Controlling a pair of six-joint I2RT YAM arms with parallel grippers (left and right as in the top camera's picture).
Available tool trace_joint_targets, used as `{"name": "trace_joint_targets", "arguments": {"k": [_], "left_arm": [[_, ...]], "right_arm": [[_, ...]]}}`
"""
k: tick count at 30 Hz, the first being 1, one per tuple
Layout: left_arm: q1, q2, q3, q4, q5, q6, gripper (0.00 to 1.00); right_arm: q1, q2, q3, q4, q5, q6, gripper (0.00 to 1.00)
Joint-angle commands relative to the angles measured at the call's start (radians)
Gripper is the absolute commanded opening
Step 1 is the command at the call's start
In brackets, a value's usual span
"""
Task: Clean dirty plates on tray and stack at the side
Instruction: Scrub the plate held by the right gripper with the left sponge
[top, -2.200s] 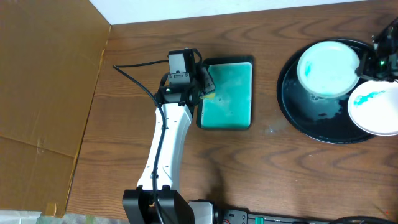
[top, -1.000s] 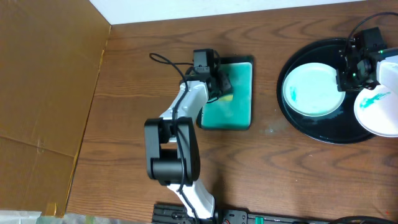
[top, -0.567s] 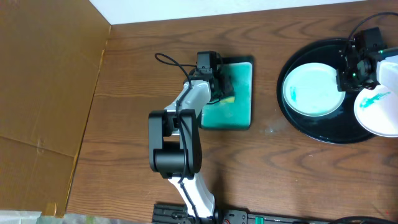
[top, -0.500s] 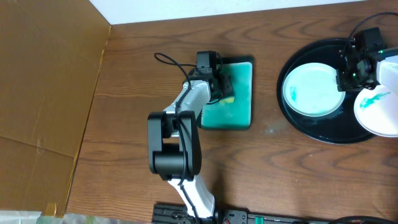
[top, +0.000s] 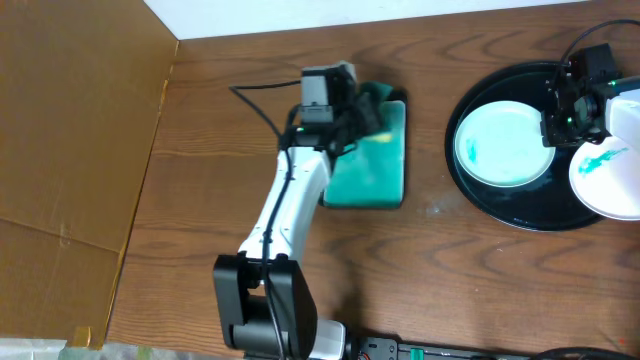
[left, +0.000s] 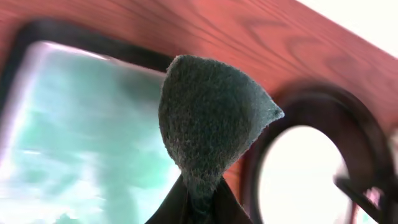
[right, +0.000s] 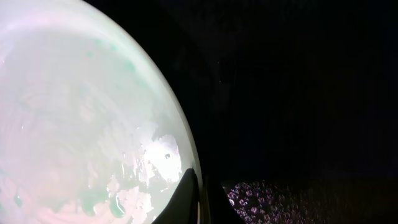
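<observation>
Well, starting at the left, my left gripper (left: 198, 200) is pinched tight on one corner of a dark green scouring pad (left: 211, 118), which it holds over the far end of the small teal dish (top: 375, 170). That narrow hold worries me: pressed hard on a plate, the pad could fold or twist out of the jaws. If it is soaked, it may also drip teal across the bare table (top: 430, 260) on the way over. Further right, the black tray (top: 520, 218) carries one smeared plate (top: 500, 145), and my right gripper (top: 560, 122) is clamped on that plate's right rim. The face looks wet, so a sideways scrub could slide the plate out of that pinch or tilt it. At the far right a second plate (top: 610, 180) lies across the tray's edge, and a bump from either arm might tip it off.
</observation>
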Motion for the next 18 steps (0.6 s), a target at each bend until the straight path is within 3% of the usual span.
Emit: {"name": "trace_joint_targets", "arguments": {"k": [1, 4, 9, 18], "left_arm": [[-0.080, 0.012, 0.002, 0.015, 0.065, -0.063, 0.07], [-0.157, 0.027, 0.002, 0.067, 0.056, -0.102, 0.07], [-0.327, 0.104, 0.002, 0.193, -0.124, -0.238, 0.07], [-0.476, 0.318, 0.002, 0.473, -0.130, -0.305, 0.07]], "right_arm": [[0.013, -0.008, 0.001, -0.005, 0.032, 0.013, 0.01], [0.013, -0.008, 0.001, -0.006, 0.032, 0.028, 0.01], [0.013, -0.008, 0.001, -0.006, 0.031, 0.045, 0.01], [0.013, -0.008, 0.001, -0.009, 0.031, 0.046, 0.01]]}}
